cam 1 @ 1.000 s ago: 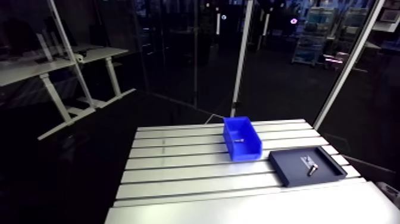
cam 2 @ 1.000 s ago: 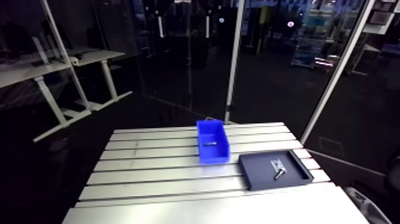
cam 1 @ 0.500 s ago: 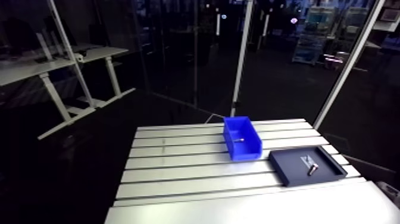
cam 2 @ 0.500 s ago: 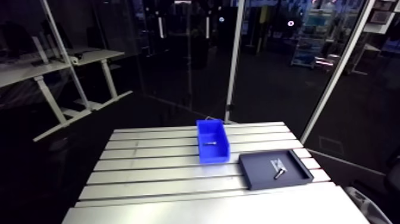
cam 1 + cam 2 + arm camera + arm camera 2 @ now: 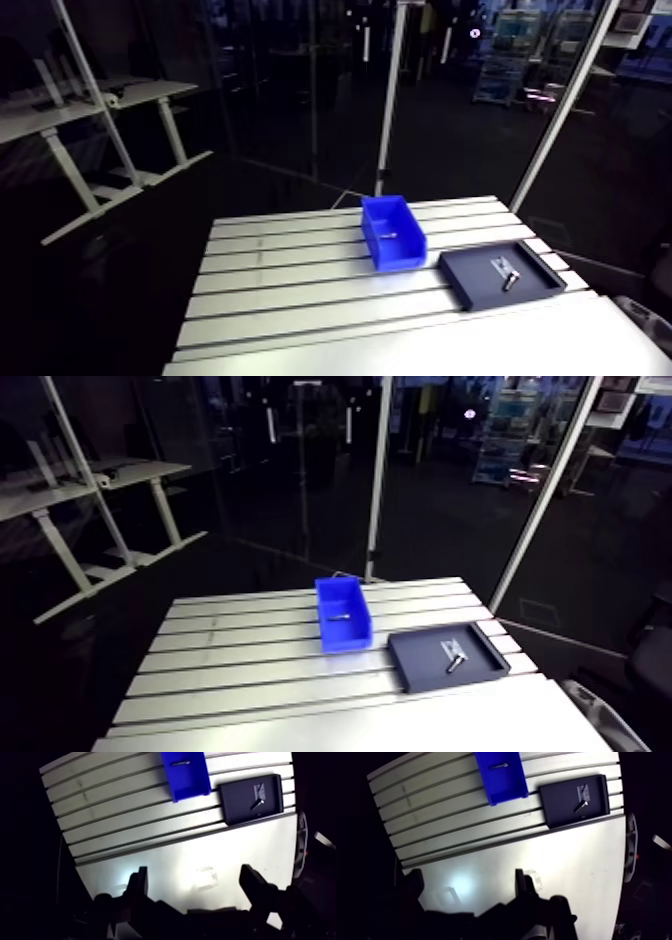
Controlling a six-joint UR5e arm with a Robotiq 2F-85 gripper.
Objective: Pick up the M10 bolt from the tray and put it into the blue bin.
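Wrist view shows the black two-fingered gripper (image 5: 195, 886) high above the slotted aluminium bench (image 5: 125, 817), jaws apart and empty. The small steel M10 bolt (image 5: 257, 803) lies in the flat black tray (image 5: 236, 801), beside the blue plastic bin (image 5: 192, 789). The approach appears to be in hand; the next move calls for moving across toward the tray and aligning with the bolt.

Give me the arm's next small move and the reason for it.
Probably carry the open gripper across toward the black tray, stopping above the bolt. The fingers stand apart and empty, high over the table's plain near part, while the bolt lies in the tray beside the blue bin, so nothing can be grasped from here.
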